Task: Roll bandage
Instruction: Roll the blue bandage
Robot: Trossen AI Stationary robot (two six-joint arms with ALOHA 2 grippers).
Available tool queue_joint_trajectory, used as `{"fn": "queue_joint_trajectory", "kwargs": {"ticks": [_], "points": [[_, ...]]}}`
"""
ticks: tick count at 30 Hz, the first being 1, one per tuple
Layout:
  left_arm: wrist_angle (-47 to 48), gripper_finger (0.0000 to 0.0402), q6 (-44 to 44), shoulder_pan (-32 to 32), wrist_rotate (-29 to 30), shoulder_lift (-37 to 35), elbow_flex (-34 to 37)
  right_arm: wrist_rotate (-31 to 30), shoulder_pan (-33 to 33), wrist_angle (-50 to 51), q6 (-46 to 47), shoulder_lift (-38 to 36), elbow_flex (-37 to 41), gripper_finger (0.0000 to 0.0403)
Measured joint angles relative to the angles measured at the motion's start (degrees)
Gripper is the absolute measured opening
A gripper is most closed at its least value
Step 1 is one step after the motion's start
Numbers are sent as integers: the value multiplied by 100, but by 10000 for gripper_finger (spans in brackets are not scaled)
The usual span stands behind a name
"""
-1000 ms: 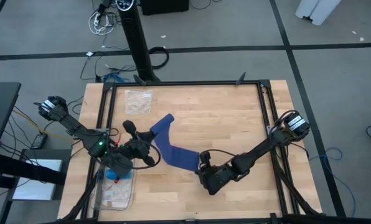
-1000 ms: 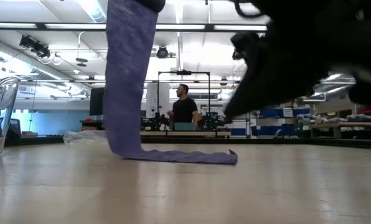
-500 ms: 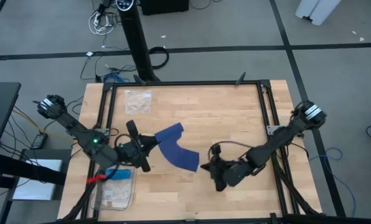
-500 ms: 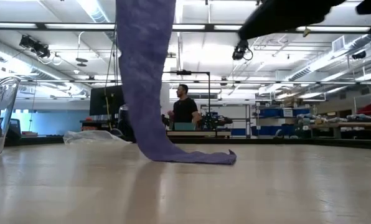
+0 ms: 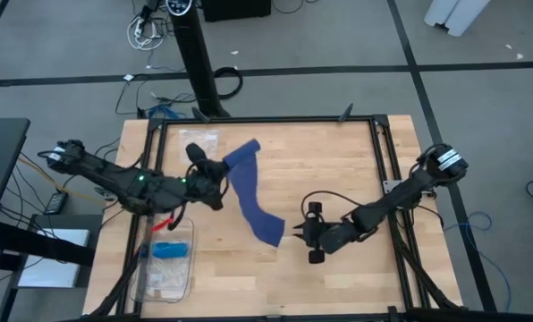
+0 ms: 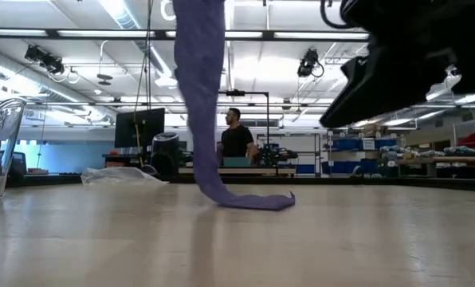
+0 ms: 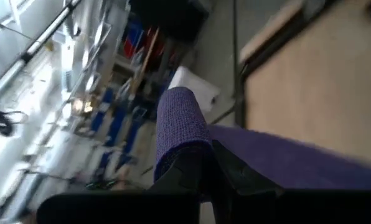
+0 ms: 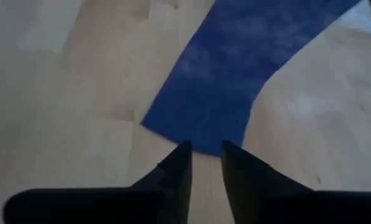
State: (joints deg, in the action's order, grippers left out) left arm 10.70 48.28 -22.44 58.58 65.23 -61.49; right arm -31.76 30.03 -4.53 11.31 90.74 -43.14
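Above the counter (image 5: 338, 170) the left tool (image 5: 220, 170) stays clenched on the bandage (image 5: 249, 192), lifted higher now; the right tool (image 8: 204, 163) has let go, leaving the bandage partly rolled.

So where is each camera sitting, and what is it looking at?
High view: above, looking straight down at the table; both arms show, left gripper, right gripper.
Low view: at tabletop height, facing the room; the bandage hangs down.
Left wrist view: on the left arm; its shut fingers pinch the bandage.
Right wrist view: on the right arm; parted fingers near the bandage's end.
Shared: all four show the bandage.
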Motion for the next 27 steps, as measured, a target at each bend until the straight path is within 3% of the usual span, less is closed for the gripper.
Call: {"fn": "queue_joint_trajectory", "kwargs": {"ticks": [6,15,21,27], "points": [[-197,16,312,-97,-151,-4,-436,-18,-60,-52,-401,240,-312,114],[30,16,841,-675,-187,106,-1568,-36,-69,-425,-1279,-208,-439,112],[456,16,849,-947,-95,422,-2288,480,-290,-1438,-1683,-183,-111,109],[716,16,852,-1197,16,734,-2867,1541,-739,-3817,-2135,-183,832,104]]}}
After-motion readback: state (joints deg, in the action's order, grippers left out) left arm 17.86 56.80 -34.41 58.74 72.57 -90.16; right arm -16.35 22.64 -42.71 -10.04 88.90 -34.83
